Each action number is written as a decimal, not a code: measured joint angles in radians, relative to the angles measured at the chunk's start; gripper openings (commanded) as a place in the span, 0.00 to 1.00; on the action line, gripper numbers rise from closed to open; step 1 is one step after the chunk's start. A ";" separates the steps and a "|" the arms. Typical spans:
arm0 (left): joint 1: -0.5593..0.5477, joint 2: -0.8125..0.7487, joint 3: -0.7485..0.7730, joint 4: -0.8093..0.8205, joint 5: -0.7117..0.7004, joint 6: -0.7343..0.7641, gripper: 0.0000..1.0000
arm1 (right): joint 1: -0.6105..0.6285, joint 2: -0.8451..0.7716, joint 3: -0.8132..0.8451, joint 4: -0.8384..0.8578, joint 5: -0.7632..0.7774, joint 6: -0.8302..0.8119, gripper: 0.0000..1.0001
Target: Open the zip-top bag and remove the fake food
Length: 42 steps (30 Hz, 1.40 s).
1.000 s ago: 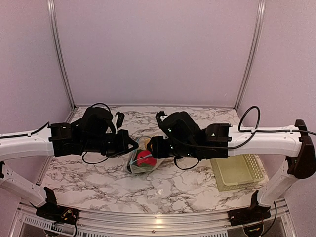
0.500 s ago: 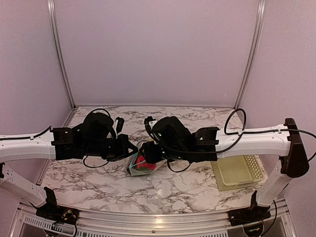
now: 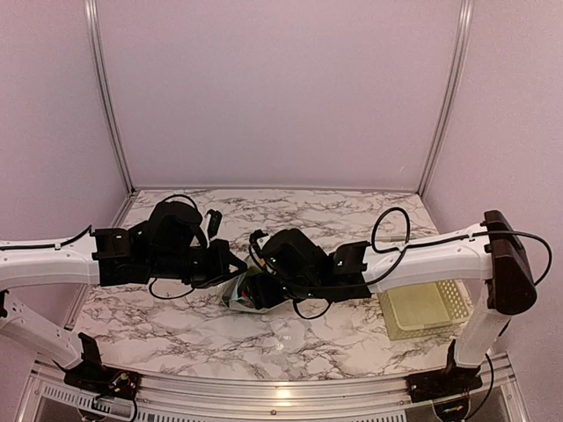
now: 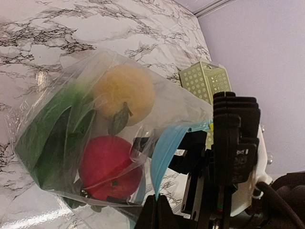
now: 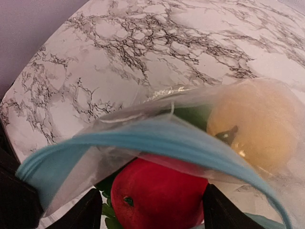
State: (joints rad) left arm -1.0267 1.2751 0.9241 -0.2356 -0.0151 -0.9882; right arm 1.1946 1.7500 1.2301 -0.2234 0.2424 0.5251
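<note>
The right fingers (image 5: 86, 213) have spread apart over the last second as that arm slid in toward the left one. They now stand either side of the red fruit (image 5: 157, 193), right at the bag's mouth. Just beside them the left fingers (image 4: 155, 212) stay clamped on the blue zipper strip (image 5: 157, 138), holding the zip-top bag (image 4: 52, 90) (mouth already gaping) over the worktop (image 5: 143, 47). Beyond the red fruit sit the yellow fruit (image 5: 252, 124) and green vegetable (image 4: 47, 138). Opening looks done, and pulling out the first piece looks like the next step.
</note>
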 measured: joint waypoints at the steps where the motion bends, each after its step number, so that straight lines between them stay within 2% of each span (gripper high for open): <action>1: 0.000 0.000 -0.003 0.001 0.000 0.000 0.00 | 0.000 0.000 -0.005 0.000 -0.006 0.003 0.74; 6: 0.000 0.000 -0.021 0.011 0.000 0.000 0.00 | 0.000 0.002 -0.024 -0.011 -0.029 0.005 0.81; 13: 0.000 0.008 -0.025 0.032 0.001 -0.008 0.00 | -0.004 0.074 -0.020 -0.006 -0.035 0.006 0.80; 15: 0.000 0.021 -0.027 0.033 0.004 -0.014 0.00 | -0.005 0.103 -0.018 0.014 -0.034 0.010 0.76; 18: 0.000 0.035 -0.027 0.040 0.004 -0.019 0.00 | -0.008 0.112 -0.018 0.029 -0.031 0.020 0.61; 22: 0.000 0.039 -0.027 0.045 -0.005 -0.019 0.00 | -0.015 0.108 -0.021 0.036 -0.007 0.030 0.47; 42: 0.053 0.095 -0.064 0.115 -0.034 -0.034 0.00 | -0.017 -0.146 -0.109 0.005 0.027 0.033 0.46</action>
State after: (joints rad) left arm -0.9733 1.3701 0.8604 -0.1207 -0.0486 -1.0225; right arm 1.1778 1.6039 1.1210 -0.2188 0.2699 0.5583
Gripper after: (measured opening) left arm 0.008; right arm 0.663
